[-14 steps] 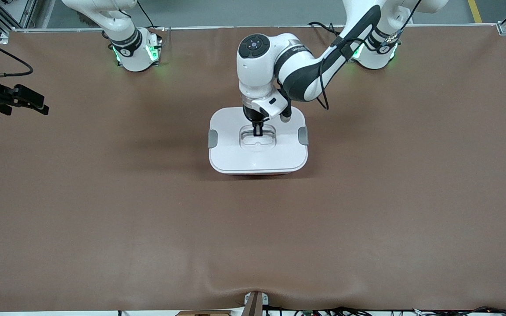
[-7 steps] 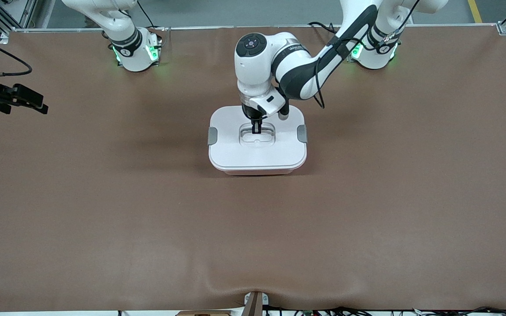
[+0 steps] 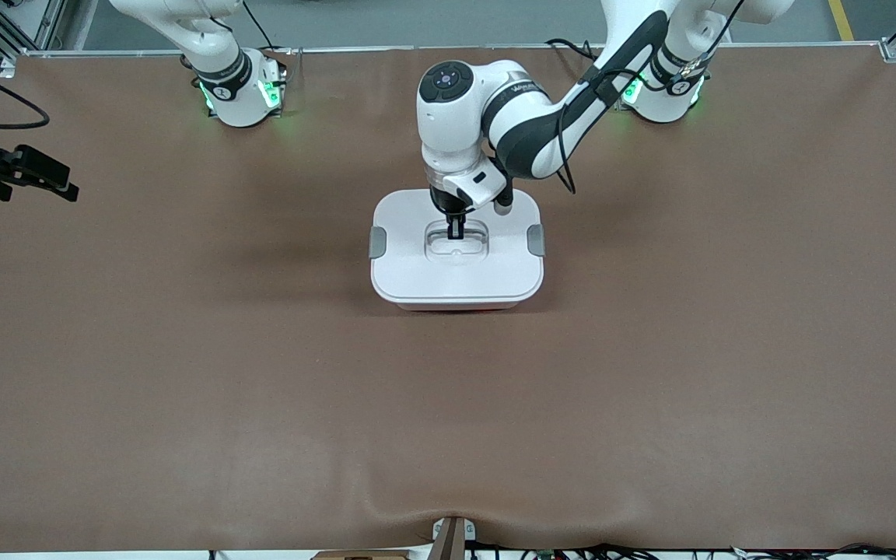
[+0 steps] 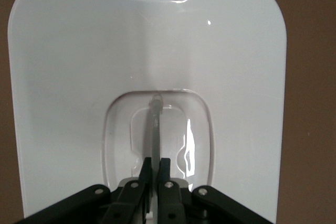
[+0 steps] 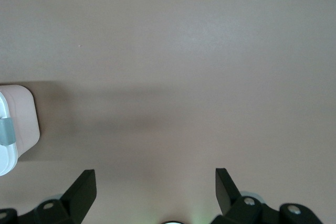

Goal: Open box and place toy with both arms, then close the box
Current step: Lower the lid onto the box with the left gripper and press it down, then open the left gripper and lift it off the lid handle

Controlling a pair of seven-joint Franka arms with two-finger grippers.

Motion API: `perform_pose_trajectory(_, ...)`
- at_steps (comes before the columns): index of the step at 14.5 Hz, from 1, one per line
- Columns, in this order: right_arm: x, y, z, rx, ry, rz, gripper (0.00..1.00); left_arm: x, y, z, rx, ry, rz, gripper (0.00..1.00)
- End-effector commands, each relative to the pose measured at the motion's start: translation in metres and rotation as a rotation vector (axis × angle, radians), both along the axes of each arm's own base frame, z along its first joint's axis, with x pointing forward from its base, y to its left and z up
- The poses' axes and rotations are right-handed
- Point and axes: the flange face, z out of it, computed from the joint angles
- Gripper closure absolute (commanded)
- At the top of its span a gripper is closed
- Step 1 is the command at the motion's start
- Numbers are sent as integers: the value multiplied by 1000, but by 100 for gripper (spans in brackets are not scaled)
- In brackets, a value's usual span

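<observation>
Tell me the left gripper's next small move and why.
Probably let go of the handle and lift clear. The left gripper is shut on it, the lid sits flat on the box, and no toy shows. The right gripper waits open over bare table.

My left arm reaches in from its base, elbow bent, wrist pointing straight down. My left tool [image 3: 456, 230] hangs at the end of it, fingers [image 4: 145, 170] drawn nearly together — only a thin clear bar between them. My right arm waits, its right tool [image 5: 155, 183] held above the counter at its own end, fingers spread wide.
</observation>
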Motion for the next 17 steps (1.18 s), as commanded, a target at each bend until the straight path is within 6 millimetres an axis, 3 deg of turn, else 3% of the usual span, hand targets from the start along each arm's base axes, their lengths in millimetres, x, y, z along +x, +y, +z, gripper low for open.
perform_pose_trajectory(1, -3, -2, 7, -1, -11, -15, 0, 5, 4, -6, 16, -16, 14, 100)
perform_pose_trajectory(3, -1, -2, 5, -1, -9, -15, 0, 5, 4, -4, 16, -17, 13, 100)
perform_pose_trajectory(4, 0, -1, 5, -1, -9, -14, 0, 6, 4, -2, 15, -20, 2, 87)
perform_pose_trajectory(6, 1, -3, 11, -3, -23, -15, 0, 9, 2, 15, 2, -38, 7, 0)
perform_pose_trajectory(9, 3, -1, 9, -2, -18, -12, 0, 18, 4, 53, -18, -83, -11, 0)
perform_pose_trajectory(11, 3, -2, 9, -3, -18, -14, 0, 31, 16, 59, -12, -89, -34, 0)
perform_pose_trajectory(14, 3, -3, 14, -5, -29, -14, 0, 73, 63, 86, -17, -108, -40, 0)
perform_pose_trajectory(17, 3, -5, 17, -4, -32, -14, 0, 106, 100, 99, -24, -91, -131, 0)
